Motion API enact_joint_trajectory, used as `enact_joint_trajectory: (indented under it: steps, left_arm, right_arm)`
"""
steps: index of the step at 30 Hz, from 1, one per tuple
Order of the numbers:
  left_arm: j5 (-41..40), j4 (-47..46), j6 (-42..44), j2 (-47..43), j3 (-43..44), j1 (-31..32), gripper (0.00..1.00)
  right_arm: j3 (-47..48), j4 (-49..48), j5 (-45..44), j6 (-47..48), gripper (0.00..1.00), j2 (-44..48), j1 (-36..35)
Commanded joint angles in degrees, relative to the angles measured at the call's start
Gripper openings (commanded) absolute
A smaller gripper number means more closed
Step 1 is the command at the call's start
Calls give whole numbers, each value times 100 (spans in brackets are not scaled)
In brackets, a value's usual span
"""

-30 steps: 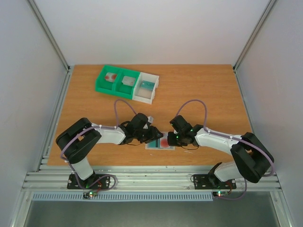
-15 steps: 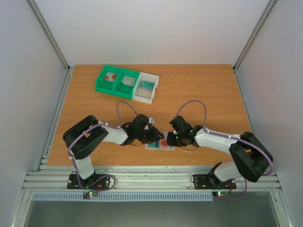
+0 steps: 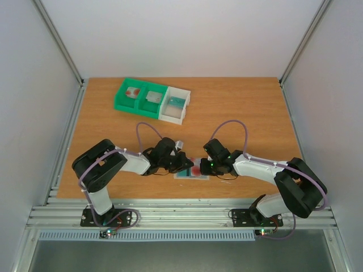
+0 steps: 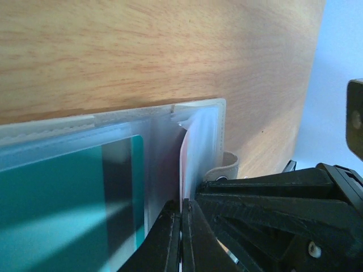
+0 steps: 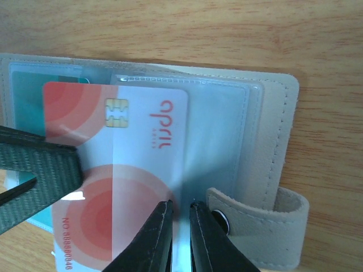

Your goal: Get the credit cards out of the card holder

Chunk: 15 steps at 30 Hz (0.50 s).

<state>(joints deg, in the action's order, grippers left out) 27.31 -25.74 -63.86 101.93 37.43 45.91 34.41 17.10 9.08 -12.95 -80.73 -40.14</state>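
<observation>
The card holder [image 5: 272, 130] lies open and flat near the table's front edge [image 3: 193, 173], its tab [image 5: 266, 221] at one side. A white credit card with red circles [image 5: 136, 130] sticks partway out of its clear pocket. My left gripper [image 4: 181, 212] is shut on that card's edge [image 4: 182, 164]; one of its fingers [image 5: 45, 170] shows in the right wrist view. My right gripper [image 5: 181, 207] is nearly closed, with a narrow slit between its tips, pressing on the clear pocket beside the card. A teal card [image 4: 57, 192] sits in the other panel. Both grippers meet over the holder [image 3: 195, 165].
A green-and-white compartment tray [image 3: 150, 99] with small items stands at the back left of the wooden table [image 3: 244, 107]. Grey walls and rails close in both sides. The table's near edge runs just in front of the holder.
My left gripper has closed on the white card's edge and its arm has shifted slightly. The right arm and the holder have stayed put.
</observation>
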Motion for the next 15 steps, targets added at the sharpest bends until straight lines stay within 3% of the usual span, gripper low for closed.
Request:
enact_joint_trajectory:
  steps: [1,15]
  left_arm:
    - [-284,110,75,-340,-194,-49,1]
    - [-1033,941,222,-1461,-488,-64,0]
  right_arm:
    - [-89,101,-84,21,13,-120,6]
    - [48,314,-60,38,15,233,30]
